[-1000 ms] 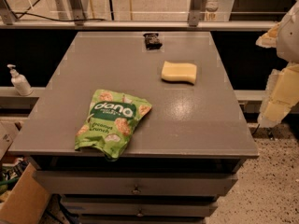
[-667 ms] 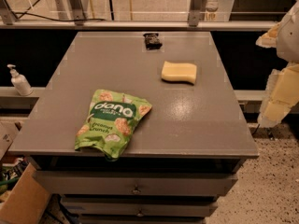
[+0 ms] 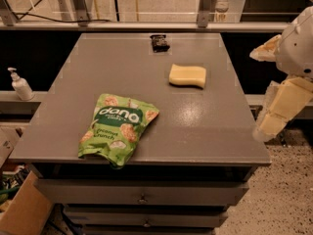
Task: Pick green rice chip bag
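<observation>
The green rice chip bag (image 3: 119, 128) lies flat on the grey table (image 3: 205, 126), near its front left edge. It is light green with a dark-green band, white "dang" lettering and pictures of round chips. My gripper (image 3: 272, 120) hangs at the right edge of the view, beside the table's right side and off its top. It is far to the right of the bag and touches nothing.
A pale yellow sponge (image 3: 187, 76) lies at the table's middle right. A small dark object (image 3: 159, 42) sits near the far edge. A soap dispenser (image 3: 21, 84) stands on a ledge at left. Drawers are below the tabletop, and a cardboard box (image 3: 24, 209) at lower left.
</observation>
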### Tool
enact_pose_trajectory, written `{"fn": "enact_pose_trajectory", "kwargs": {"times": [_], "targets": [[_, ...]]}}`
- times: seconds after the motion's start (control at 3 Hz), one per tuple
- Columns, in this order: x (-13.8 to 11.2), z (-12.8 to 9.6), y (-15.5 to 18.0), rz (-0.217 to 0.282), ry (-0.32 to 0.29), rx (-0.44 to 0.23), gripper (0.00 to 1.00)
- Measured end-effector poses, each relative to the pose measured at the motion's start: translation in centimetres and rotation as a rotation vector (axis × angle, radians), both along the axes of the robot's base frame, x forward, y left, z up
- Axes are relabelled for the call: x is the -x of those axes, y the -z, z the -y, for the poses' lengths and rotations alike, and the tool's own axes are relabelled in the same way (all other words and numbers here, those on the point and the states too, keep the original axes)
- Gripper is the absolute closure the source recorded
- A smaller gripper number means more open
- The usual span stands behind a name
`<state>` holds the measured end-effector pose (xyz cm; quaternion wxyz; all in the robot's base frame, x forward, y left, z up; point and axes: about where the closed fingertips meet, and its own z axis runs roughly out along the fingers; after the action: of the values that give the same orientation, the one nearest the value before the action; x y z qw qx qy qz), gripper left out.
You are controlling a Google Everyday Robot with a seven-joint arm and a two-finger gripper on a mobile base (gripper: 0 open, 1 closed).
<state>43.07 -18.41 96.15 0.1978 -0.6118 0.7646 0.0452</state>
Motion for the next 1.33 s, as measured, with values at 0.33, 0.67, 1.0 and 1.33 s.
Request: {"fn": "enact_pose_trajectory", "kwargs": {"times": [0.33, 0.67, 1.0, 1.33], "targets": [[1.0, -3.6, 0.7, -0.016, -0.070, -0.107, 0.00], [3.0, -8.6, 0.8, -0.031, -0.153, -0.234, 0.00], [3.0, -8.6, 0.8, -0.031, -0.154, -0.234, 0.00], [3.3, -8.7, 1.0, 0.027, -0.203, -0.252, 0.00]]}}
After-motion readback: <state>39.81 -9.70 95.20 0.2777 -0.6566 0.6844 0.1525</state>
